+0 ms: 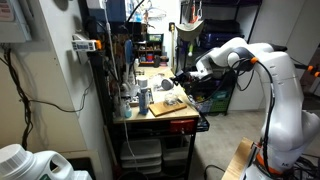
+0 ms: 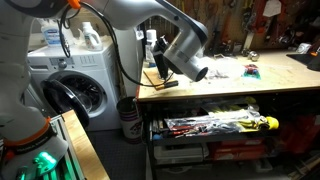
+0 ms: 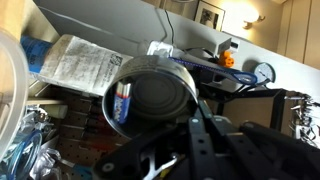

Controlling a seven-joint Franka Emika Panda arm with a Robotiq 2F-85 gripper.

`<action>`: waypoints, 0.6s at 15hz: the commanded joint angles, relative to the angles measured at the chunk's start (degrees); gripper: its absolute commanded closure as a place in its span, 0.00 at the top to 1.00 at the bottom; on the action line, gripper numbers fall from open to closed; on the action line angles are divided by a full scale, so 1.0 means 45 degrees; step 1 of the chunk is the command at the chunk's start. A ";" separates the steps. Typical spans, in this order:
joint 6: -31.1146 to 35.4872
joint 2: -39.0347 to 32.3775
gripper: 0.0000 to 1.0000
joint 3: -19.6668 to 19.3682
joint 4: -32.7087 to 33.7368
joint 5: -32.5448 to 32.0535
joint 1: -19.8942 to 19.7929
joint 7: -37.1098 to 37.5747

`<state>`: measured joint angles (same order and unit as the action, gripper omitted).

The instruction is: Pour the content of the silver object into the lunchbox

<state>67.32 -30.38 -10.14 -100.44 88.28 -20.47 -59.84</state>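
My gripper (image 3: pixel 193 122) is shut on the rim of the silver object (image 3: pixel 150 95), a round metal cup held tilted on its side. Its dark inside faces the wrist camera, and a small blue and white item (image 3: pixel 122 102) lies against the inner wall. In both exterior views the gripper (image 1: pixel 184 76) (image 2: pixel 186 60) hangs above the wooden workbench (image 1: pixel 160 110) (image 2: pixel 240 88). The cup shows as a grey round end (image 2: pixel 197 70). I cannot tell for certain which thing is the lunchbox. A pale curved translucent edge (image 3: pixel 10 95) shows at the far left of the wrist view.
Small items lie on the bench top (image 2: pixel 251 72) (image 1: pixel 171 100). Bottles and tools stand at the bench's back (image 1: pixel 133 85). Drawers with tools sit under the bench (image 2: pixel 215 125). A washing machine (image 2: pixel 75 85) stands beside it. A newspaper-like sheet (image 3: pixel 75 60) shows in the wrist view.
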 commanded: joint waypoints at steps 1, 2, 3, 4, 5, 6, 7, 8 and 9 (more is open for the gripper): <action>-0.0580 -0.0430 0.01 -0.0103 0.0045 0.0605 -0.0170 -0.0170; -0.0559 -0.0458 0.01 -0.0136 0.0029 0.0640 -0.0146 -0.0067; -0.0603 -0.0490 0.01 -0.0155 0.0037 0.0638 -0.0120 -0.0085; -0.0581 -0.0511 0.01 -0.0184 0.0050 0.0597 -0.0077 -0.0055; -0.0597 -0.0529 0.01 -0.0179 0.0067 0.0567 -0.0055 -0.0006; -0.0603 -0.0532 0.01 -0.0183 0.0085 0.0519 -0.0033 0.0000; -0.0576 -0.0455 0.01 -0.0185 0.0054 0.0515 -0.0005 0.0068; -0.0345 -0.0185 0.01 -0.0250 -0.0066 0.0392 0.0114 0.0336; -0.0048 0.0081 0.01 -0.0326 -0.0188 0.0244 0.0262 0.0610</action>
<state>65.97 -31.96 -10.39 -100.44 89.84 -20.60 -59.71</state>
